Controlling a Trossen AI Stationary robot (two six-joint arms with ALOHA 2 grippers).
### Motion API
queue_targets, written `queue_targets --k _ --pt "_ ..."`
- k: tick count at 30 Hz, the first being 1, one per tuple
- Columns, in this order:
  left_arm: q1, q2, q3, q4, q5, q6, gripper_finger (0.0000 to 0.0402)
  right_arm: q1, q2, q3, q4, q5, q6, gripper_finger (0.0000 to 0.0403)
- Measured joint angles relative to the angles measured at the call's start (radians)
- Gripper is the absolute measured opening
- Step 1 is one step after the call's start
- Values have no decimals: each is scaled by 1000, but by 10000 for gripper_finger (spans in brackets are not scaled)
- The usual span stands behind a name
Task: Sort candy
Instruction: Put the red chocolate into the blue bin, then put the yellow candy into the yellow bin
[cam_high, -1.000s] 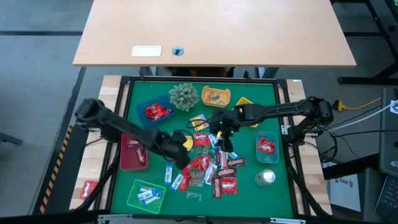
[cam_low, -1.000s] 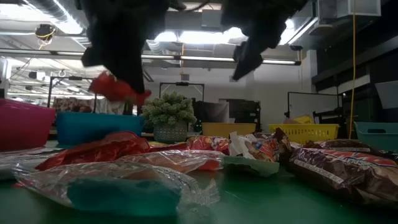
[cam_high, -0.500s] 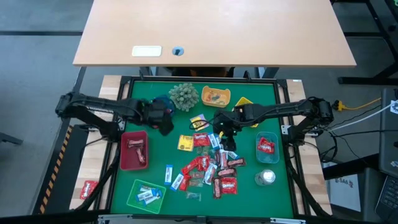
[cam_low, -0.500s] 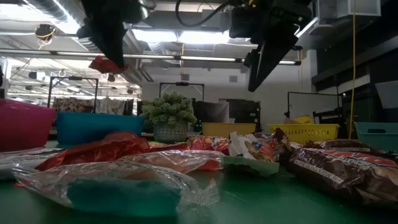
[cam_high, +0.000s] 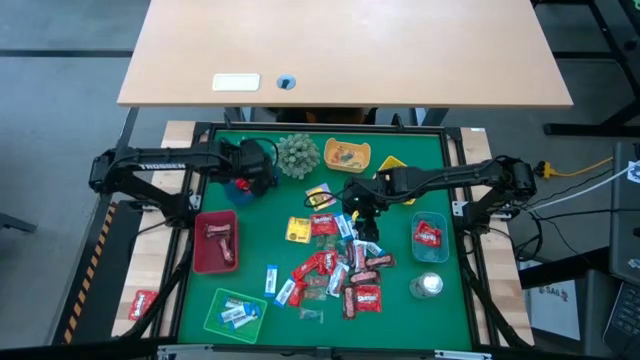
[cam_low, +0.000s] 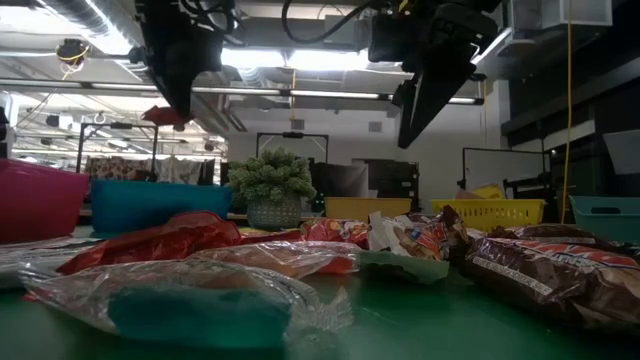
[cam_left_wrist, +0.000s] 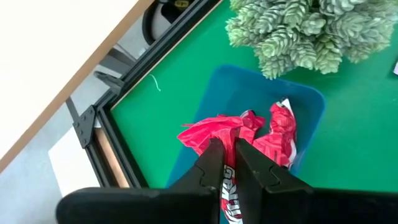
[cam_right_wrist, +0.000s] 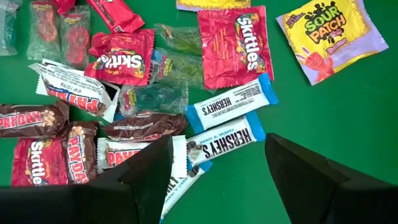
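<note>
Left claw (cam_left_wrist: 225, 163) hangs over the blue tray (cam_left_wrist: 309, 102) near the desk's far left corner, its fingers pressed together on a red candy packet (cam_left_wrist: 214, 132); the packet's lower part is hidden behind the fingers, so its printing cannot be read in full. In the low view the same packet (cam_low: 163, 115) shows only as a small red scrap under the dark claw. More red wrappers (cam_left_wrist: 281, 127) lie in the blue tray, just beside the spiky plant ball (cam_left_wrist: 298, 28).

Right claw (cam_right_wrist: 217, 158) hovers above the candy pile (cam_high: 335, 265) in the middle of the green desk (cam_high: 400, 320), fingers spread wide and holding nothing. Beneath it lie blue-white bars (cam_right_wrist: 231, 106), red packets (cam_right_wrist: 235, 45), brown bars (cam_right_wrist: 142, 124) and a yellow packet (cam_right_wrist: 324, 31); several overlap, and the claw's own fingers cover part of the white wrappers.

Other trays stand along the desk's edges, a red one (cam_high: 215, 243) at the left and a green one (cam_high: 235, 312) at the near left corner, each with candy inside.
</note>
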Motion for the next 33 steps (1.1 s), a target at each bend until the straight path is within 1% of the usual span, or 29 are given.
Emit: queue_targets --k 7,11,13,19,22,26,29,33 --pt "12 0 0 0 0 3 14 0 0 0 1 0 0 253" --pt "11 0 0 0 1 33 17 0 0 0 16 3 0 253" --pt "12 0 0 -1 1 36 26 0 0 0 40 32 -2 253" --pt "11 0 0 0 1 49 81 0 0 0 155 157 -3 253" --pt "11 0 0 1 2 49 99 0 0 0 222 225 -5 253" --pt "11 0 0 6 2 49 105 0 8 0 302 272 -55 253" --pt "11 0 0 17 3 49 105 0 35 0 349 272 -85 253" --pt "11 0 0 20 3 49 106 -1 103 0 403 272 -127 253"
